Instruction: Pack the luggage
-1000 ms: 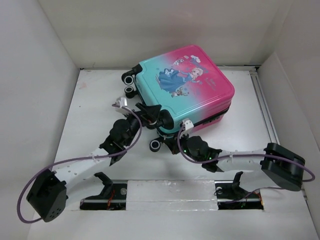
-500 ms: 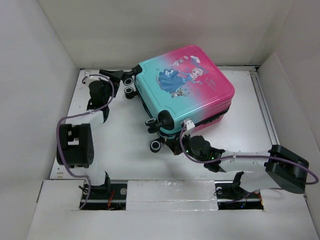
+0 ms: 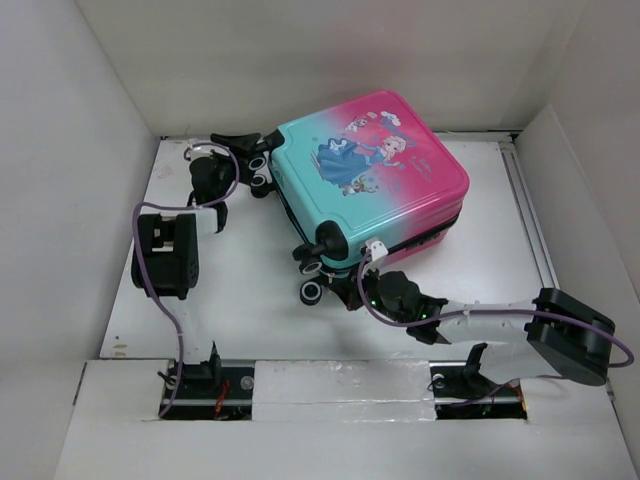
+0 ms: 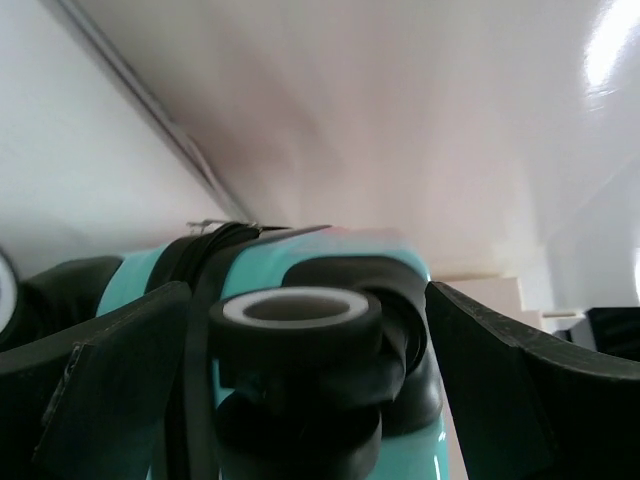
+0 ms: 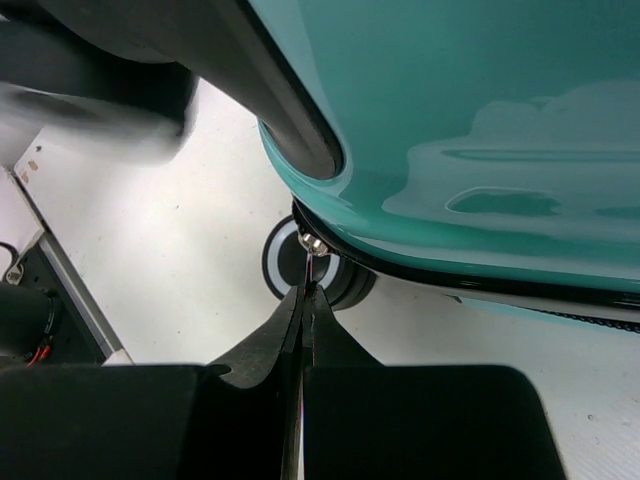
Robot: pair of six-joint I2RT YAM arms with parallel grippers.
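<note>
On the white table [image 3: 240, 300] the luggage [image 3: 370, 170] lay shut at far centre, our left gripper [image 3: 248, 152] gaping astride its far-left wheel [image 4: 300, 310], our right gripper [image 5: 304, 303] pinching the zipper pull [image 5: 316, 244]; we judged zipper work in hand, calling next for a steady drag along the seam.

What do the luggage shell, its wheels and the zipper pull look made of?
The luggage shell looks like hard glossy plastic: sharp reflections. The wheels seem matte black rubber or plastic, pale-rimmed. The zipper pull is probably metal: silvery glint.

The luggage [image 3: 370, 170] lies flat on the white table [image 3: 240, 290], toward its far side.
</note>
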